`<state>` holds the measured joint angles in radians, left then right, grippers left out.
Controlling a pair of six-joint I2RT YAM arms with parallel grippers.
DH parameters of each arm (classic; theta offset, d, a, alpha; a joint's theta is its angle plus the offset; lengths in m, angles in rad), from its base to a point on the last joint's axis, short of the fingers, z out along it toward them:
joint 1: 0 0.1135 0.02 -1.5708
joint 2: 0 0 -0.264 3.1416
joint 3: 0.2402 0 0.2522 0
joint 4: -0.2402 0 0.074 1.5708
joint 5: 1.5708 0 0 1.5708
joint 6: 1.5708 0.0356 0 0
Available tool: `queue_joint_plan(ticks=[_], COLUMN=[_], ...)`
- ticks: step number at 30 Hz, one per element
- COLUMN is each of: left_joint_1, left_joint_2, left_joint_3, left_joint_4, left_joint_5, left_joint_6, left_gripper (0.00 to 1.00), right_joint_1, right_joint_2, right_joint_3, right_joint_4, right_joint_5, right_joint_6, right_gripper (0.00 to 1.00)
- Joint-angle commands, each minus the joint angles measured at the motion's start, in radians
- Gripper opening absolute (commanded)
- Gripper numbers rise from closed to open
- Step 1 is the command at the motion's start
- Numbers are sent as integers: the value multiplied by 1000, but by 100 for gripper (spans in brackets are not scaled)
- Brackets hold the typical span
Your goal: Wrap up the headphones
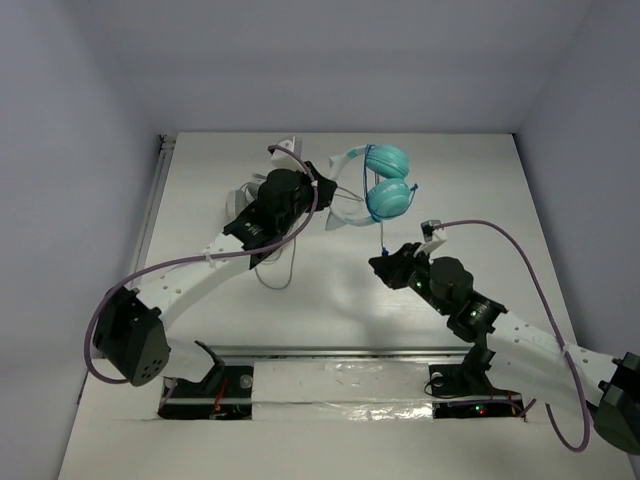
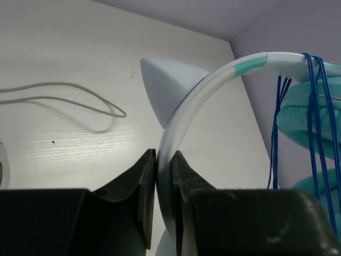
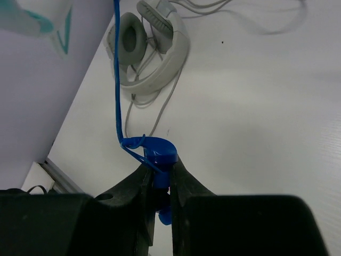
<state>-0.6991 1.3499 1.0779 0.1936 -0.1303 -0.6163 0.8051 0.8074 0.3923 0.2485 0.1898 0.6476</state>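
The headphones (image 1: pixel 386 182) have two teal ear cups, a white headband (image 2: pixel 213 85) and a pointed white ear (image 2: pixel 170 88). They are held up off the table at the back centre. My left gripper (image 1: pixel 325 205) is shut on the headband, which sits between its jaws in the left wrist view (image 2: pixel 163 160). Several turns of thin blue cord (image 2: pixel 314 133) lie over the band and the ear cups (image 2: pixel 311 120). The cord (image 1: pixel 382 232) hangs down to my right gripper (image 1: pixel 385 262). The right gripper (image 3: pixel 161 170) is shut on the cord's blue plug (image 3: pixel 160 152).
A second, grey-white headset (image 3: pixel 149 53) lies on the table with a loose grey cord (image 1: pixel 275 272), partly under my left arm. That cord also shows in the left wrist view (image 2: pixel 64 98). Walls enclose the table on three sides. A metal rail (image 1: pixel 153 205) runs along the left edge.
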Motion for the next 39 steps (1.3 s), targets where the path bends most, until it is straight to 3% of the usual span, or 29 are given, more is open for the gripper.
queue_joint_plan(ticks=[1,10,16,20,29,39], left_joint_1=[6,6,-6,-57,-201,-250], left_joint_2=[6,118,129,124,114,91], left_joint_3=[71,50,-65,-139,-245,-295], left_joint_4=[236,248,267,299,332,340], left_joint_5=[-104,-236,-301,-339,-423,-410], left_joint_6=[-82,-34,15,26,26,-19], left_gripper=[0,0,0,0,0,0], right_joint_1=[3,111,120,120,120,120], right_joint_2=[13,108,108,111,176,184], right_joint_3=[2,75,204,240,212,155], right_joint_4=[83,26,-84,-46,161,209], right_joint_5=[-18,1,-59,-90,95,312], right_joint_6=[34,8,23,101,351,497], right_gripper=[0,0,0,0,0,2])
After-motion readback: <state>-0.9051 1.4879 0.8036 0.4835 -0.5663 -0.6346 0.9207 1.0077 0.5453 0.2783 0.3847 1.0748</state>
